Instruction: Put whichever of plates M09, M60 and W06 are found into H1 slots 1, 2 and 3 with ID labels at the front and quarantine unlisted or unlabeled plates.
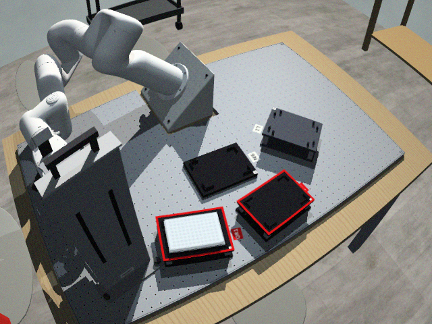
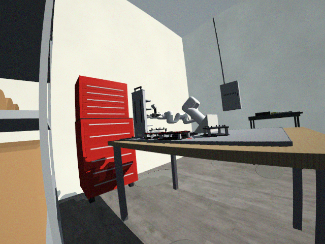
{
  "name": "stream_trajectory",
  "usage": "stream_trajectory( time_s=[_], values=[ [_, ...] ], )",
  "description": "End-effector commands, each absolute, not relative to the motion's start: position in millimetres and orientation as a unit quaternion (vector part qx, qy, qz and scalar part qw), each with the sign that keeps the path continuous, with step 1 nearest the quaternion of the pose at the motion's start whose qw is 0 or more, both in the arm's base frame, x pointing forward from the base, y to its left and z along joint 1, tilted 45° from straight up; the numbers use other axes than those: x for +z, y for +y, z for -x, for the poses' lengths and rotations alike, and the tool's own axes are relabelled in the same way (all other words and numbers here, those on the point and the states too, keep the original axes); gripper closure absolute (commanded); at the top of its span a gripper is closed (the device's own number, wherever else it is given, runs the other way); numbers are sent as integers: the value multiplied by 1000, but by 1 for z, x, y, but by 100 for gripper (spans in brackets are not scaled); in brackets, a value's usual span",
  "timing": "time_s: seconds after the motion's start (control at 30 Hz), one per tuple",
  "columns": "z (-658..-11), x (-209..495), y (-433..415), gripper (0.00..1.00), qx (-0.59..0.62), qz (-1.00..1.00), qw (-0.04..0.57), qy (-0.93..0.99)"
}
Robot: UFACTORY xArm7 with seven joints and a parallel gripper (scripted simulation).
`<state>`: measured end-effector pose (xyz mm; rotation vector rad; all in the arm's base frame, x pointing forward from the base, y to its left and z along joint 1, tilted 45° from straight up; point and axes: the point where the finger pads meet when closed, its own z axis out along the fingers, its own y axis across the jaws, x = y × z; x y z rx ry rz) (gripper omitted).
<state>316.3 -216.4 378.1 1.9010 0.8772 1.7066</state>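
The plate hotel H1 (image 1: 84, 209) is a tall dark grey tower with a handle on top, at the left of the deck. In the side view the hotel (image 2: 138, 113) shows shelf ends sticking out on its right face. Its plates and labels are too small to read. My gripper (image 2: 150, 115) is open and level, at the hotel's front face about midway up the shelves. In the top view only the wrist (image 1: 42, 139) shows behind the tower; the fingers are hidden. A white well plate (image 1: 194, 232) lies flat in a red-framed quarantine nest.
A second red-framed quarantine nest (image 1: 275, 202) holds no plate. The black nest N6 (image 1: 220, 169) and the raised landing nest L1 (image 1: 292, 133) hold no plate. The arm's grey base block (image 1: 181, 90) stands at the back of the deck.
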Motion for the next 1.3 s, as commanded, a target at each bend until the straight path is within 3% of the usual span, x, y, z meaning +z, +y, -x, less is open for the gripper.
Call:
stream_trajectory(
  time_s=[0.0, 0.77, 0.8, 1.27],
  values=[
    [-319, 378, -215, 0, 616, -686, 219, 318],
    [-321, 378, -215, 0, 616, -686, 219, 318],
    [-320, 378, -215, 100, 616, -686, 219, 318],
    [-320, 378, -215, 100, 616, -686, 219, 318]
  ],
)
